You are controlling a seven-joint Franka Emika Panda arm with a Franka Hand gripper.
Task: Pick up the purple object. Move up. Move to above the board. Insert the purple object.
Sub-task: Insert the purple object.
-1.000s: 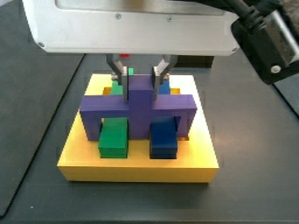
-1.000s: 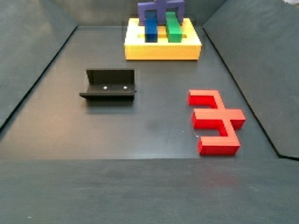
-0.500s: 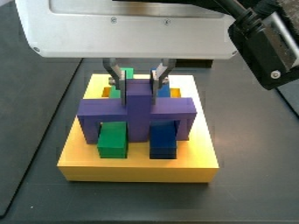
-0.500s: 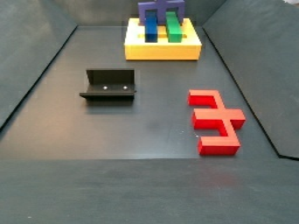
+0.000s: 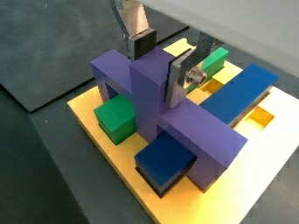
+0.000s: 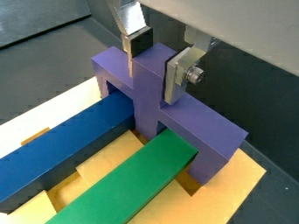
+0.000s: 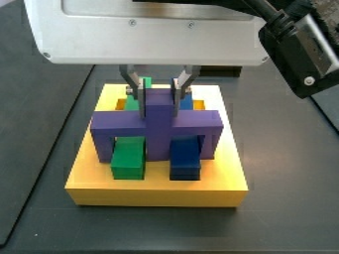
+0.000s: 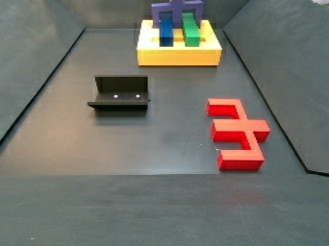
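Note:
The purple object [image 7: 153, 124] stands on the yellow board [image 7: 159, 189], its crossbar spanning a green block [image 7: 127, 157] and a dark-blue bar [image 7: 185, 157] that lie in the board's slots. My gripper [image 7: 155, 87] is straight above it with the central post between the fingers. In both wrist views the silver fingers [image 5: 179, 77] [image 6: 176, 74] sit against the sides of the post [image 5: 149, 83] [image 6: 149, 87], shut on it. In a side view the board [image 8: 180, 55] is at the far end of the floor with the purple object [image 8: 171, 12] on top.
A red stepped block [image 8: 238, 133] lies on the dark floor at the right. The fixture [image 8: 119, 94] stands at the left middle. A black camera body [image 7: 304, 50] hangs close to the board's right rear.
The purple object has come down a little onto the board with my gripper still around its post. Nothing else has moved.

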